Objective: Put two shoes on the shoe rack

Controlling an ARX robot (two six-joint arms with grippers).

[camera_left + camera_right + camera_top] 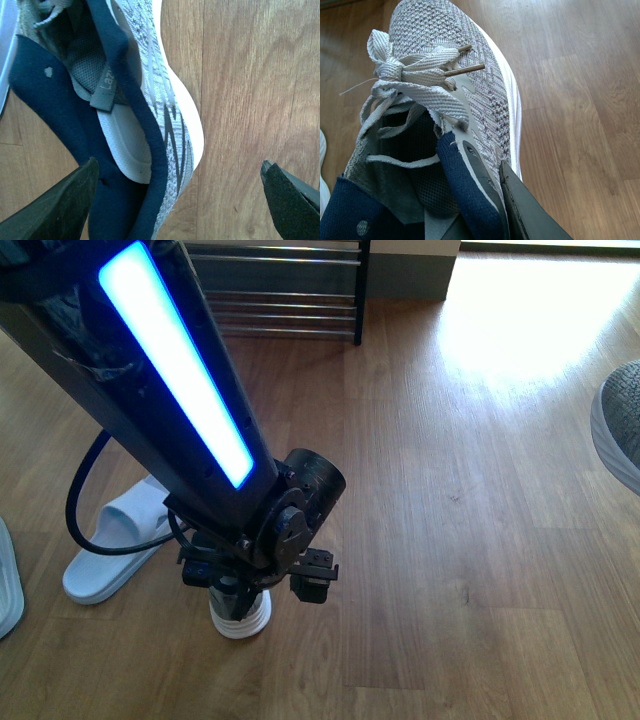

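Observation:
One grey knit sneaker (pixel 160 95) with navy lining lies on the wood floor. In the front view only its white heel (pixel 240 618) shows under my left arm. My left gripper (pixel 175 200) is open just above its heel, one finger (pixel 55 205) over the navy lining and the other (pixel 292 200) over bare floor. My right gripper (pixel 490 200) is shut on the collar of the second grey knit sneaker (pixel 445 75), which shows at the right edge of the front view (pixel 620 425). The shoe rack (pixel 285 290), with chrome rods and a black upright, stands at the far end.
A pale blue slide (pixel 115 540) lies on the floor left of my left gripper, and a second slide (pixel 8 585) is at the left edge. My left arm with its lit blue strip (pixel 175 360) crosses the view. Sunlit wood floor (pixel 480 490) lies between the arms.

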